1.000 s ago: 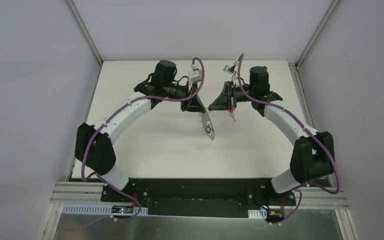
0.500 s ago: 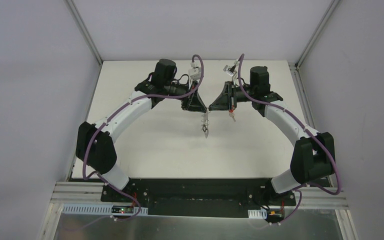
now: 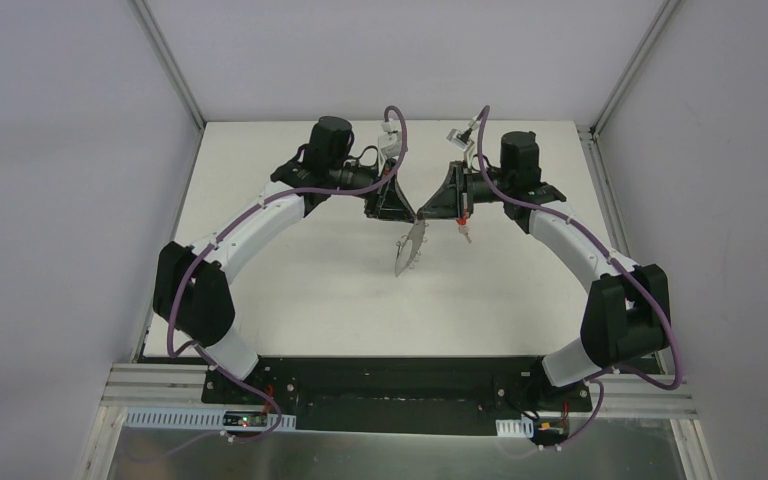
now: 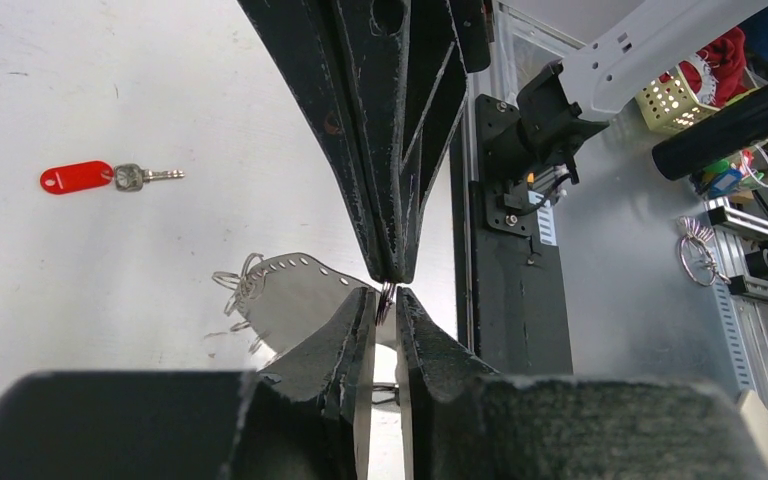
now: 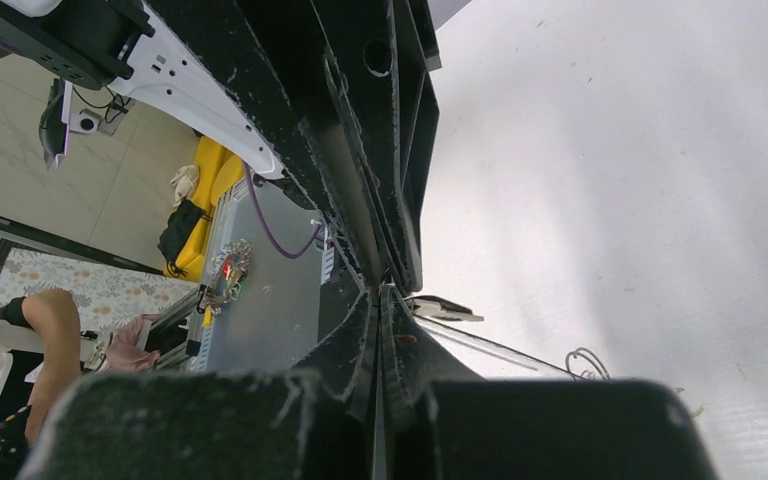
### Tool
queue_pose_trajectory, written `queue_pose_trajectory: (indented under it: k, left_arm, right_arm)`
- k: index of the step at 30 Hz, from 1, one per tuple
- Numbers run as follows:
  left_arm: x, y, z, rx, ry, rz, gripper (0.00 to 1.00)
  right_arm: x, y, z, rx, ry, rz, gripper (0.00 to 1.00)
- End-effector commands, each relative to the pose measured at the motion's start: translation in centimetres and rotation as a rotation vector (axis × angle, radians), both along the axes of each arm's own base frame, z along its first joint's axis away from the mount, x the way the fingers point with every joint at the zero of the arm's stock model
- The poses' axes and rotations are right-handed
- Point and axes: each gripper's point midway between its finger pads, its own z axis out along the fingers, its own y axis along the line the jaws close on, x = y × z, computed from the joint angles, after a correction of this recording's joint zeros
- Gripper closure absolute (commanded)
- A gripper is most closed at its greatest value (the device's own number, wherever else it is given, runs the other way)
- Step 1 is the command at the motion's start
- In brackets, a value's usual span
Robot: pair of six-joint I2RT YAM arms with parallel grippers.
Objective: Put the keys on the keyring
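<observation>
Left gripper: fingers parted by a narrow gap. A small wire loop stands in that gap at the tips, and I cannot tell whether the pads touch it.

Right gripper: jaws pressed together with no gap showing. In the left wrist view its tips come down from above and meet the left tips almost point to point, right at the same wire loop. It appears to pinch that loop, though the contact itself is too small to see clearly.

Keyring: a thin grey band with a row of small holes along one edge. It hangs from the meeting point of the two grippers, tilted and lifted off the table. More wire loops cluster at its far end. From the top camera it shows as a slanted sliver just below the two fingertips, near the middle of the table.

Key with red head: lies flat on the table, well apart from the keyring, with nothing touching it.

Both arms reach inward from their bases and meet tip to tip over the table.
</observation>
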Motion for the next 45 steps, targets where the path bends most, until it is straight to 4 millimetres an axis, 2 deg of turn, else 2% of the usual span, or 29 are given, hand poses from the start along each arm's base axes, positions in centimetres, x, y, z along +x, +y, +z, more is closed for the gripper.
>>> queue_pose_trajectory:
  k: [1, 5, 12, 15, 20, 27, 31, 40, 45]
  left_arm:
    - [-0.3, -0.5, 1.6, -0.047, -0.032, -0.048, 0.88]
    - [-0.5, -0.6, 1.5, -0.049, -0.026, -0.058, 1.0]
    - [-0.8, 0.1, 1.8, -0.022, -0.078, -0.052, 1.0]
    - [-1.5, 0.9, 1.7, 0.015, -0.129, -0.069, 1.0]
    - [-2.3, 1.7, 1.7, 0.028, -0.218, -0.095, 1.0]
    - [-2.8, 2.0, 1.5, 0.021, -0.276, -0.114, 1.0]
    - [-2.9, 1.6, 1.9, -0.013, -0.217, -0.102, 1.0]
    - [-2.4, 0.4, 3.0, -0.126, -0.079, -0.034, 1.0]
    - [-2.2, -0.2, 4.1, -0.198, -0.016, -0.009, 1.0]
  right_arm:
    - [-0.7, 0.0, 2.4, 0.046, -0.083, 0.033, 1.0]
    - [-0.7, 0.1, 2.5, 0.047, -0.08, 0.032, 1.0]
    - [-0.4, -0.3, 2.7, 0.045, -0.087, 0.008, 0.99]
    - [-0.2, -0.9, 2.8, 0.046, -0.1, -0.012, 0.86]
    - [-0.7, -1.4, 3.0, 0.041, -0.13, 0.001, 0.69]
    - [-2.1, -1.2, 1.9, 0.003, -0.193, 0.045, 0.59]
    - [-2.5, -0.6, 1.0, -0.037, -0.224, 0.054, 0.57]
    - [-3.1, 0.3, 1.1, -0.046, -0.242, 0.084, 0.57]
    - [-3.0, 0.6, 0.9, -0.061, -0.25, 0.077, 0.65]
